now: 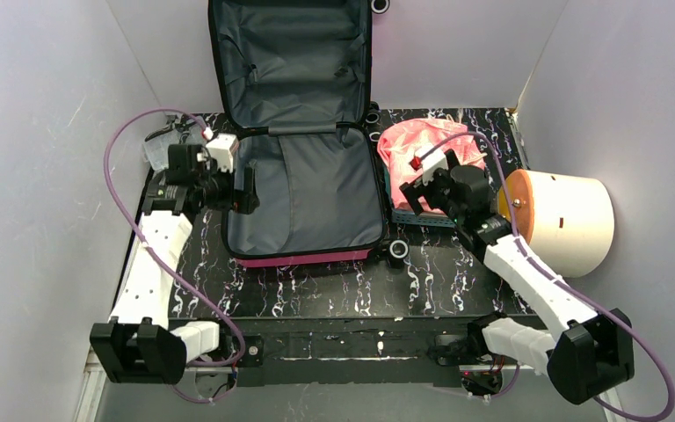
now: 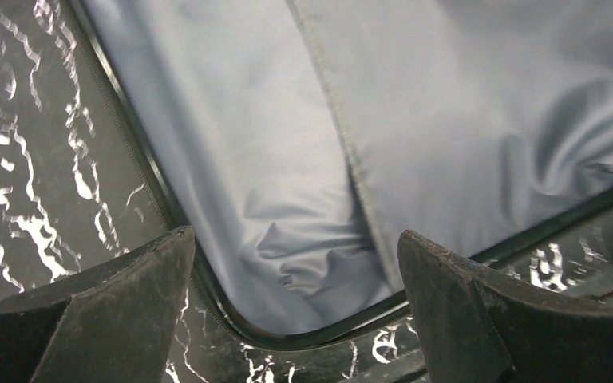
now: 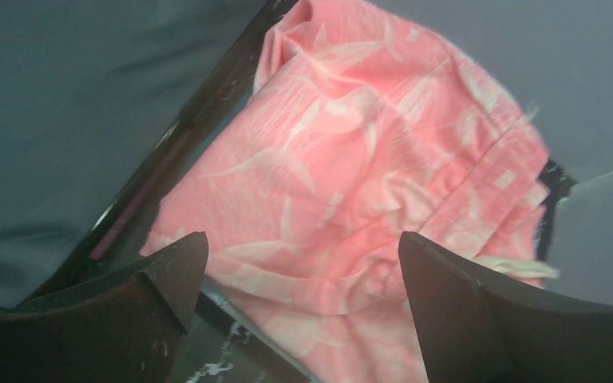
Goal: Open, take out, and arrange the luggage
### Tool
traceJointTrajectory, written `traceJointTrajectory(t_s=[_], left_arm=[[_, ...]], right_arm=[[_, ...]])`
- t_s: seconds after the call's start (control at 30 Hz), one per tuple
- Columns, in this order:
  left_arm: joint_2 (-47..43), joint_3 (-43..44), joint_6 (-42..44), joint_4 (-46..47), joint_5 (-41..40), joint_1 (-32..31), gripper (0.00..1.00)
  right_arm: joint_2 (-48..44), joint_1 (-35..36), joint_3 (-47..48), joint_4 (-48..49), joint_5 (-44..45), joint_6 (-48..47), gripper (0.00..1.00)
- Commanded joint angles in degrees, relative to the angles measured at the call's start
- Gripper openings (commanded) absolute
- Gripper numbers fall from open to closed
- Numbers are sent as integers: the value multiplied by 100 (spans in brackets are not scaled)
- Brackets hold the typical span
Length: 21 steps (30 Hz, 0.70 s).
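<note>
The luggage (image 1: 303,258) is a hot-pink hard-shell suitcase lying open in the middle of the black marbled table (image 1: 316,294). Its lid (image 1: 292,61) leans up against the back wall, and only dark grey lining (image 2: 287,120) shows inside. My left gripper (image 1: 248,189) hangs open and empty over the suitcase's left rim; in the left wrist view (image 2: 295,263) its fingers straddle the rim's rounded corner. My right gripper (image 1: 409,195) is open and empty just above a pink patterned cloth (image 3: 367,159), right of the suitcase wall (image 3: 64,104).
The pink cloth (image 1: 417,145) lies in a light-blue basket (image 1: 426,220) beside the suitcase's right side. A cream cylinder (image 1: 567,220) lies on its side at the far right. A clear plastic item (image 1: 163,145) sits at the back left. White walls close in three sides.
</note>
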Motion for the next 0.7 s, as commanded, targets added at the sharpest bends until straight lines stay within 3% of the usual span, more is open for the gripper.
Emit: traceJointTrajectory(t_s=[0.0,0.27,0.47,0.67], left_arm=[[-777,-1122,18,868,-741,166,98],[-1998,-2580,-64,1844,-1971,247,98],[-2360,-3367,-122,2398,-1000,524,98],[-2987,-3820,-80,2452,-956,536,98]], right_arm=[[-594,-25,-946,1851,-273,1265,98],[-1492,-34,-2128,2172,275,1368,98],[-2084,-34,-2833,2865,656,1468,98],[-2558,-34,-3260,3135,432,1785,98]])
